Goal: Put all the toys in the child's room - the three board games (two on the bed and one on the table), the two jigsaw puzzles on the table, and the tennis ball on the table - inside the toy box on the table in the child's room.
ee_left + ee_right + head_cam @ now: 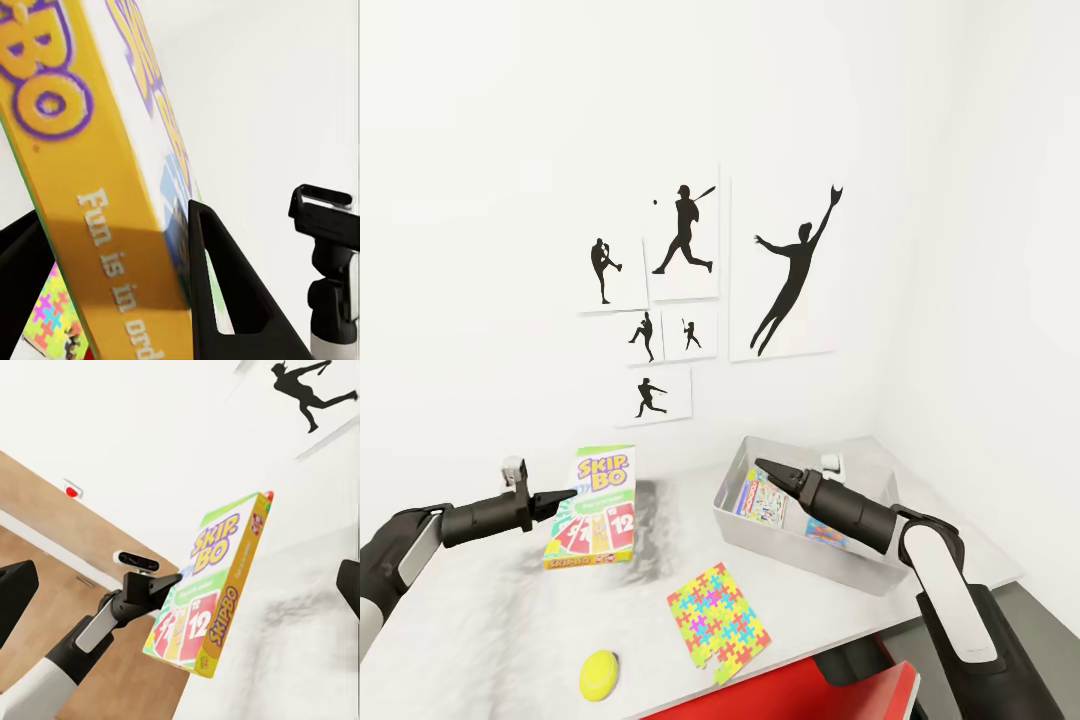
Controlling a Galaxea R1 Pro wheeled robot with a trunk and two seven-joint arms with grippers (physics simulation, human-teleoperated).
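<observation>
My left gripper [563, 499] is shut on the left edge of a Skip-Bo board game [596, 506], a green-edged box held upright above the table [490, 630]. Up close, that board game [97, 187] sits between the black fingers [225, 292]. A jigsaw puzzle [718, 619] of bright pieces lies flat near the table's front, and the yellow tennis ball [600, 673] rests to its left. The grey toy box [805, 565] stands at the table's right with two colourful flat toys [762, 499] inside. My right gripper [770, 468] hovers open over the toy box. The bed is out of view.
White walls meet in a corner behind the table, with black baseball silhouette pictures [685, 245] hung above it. A red chair [830, 695] stands against the table's front edge. Wood floor [45, 562] shows beyond the left arm.
</observation>
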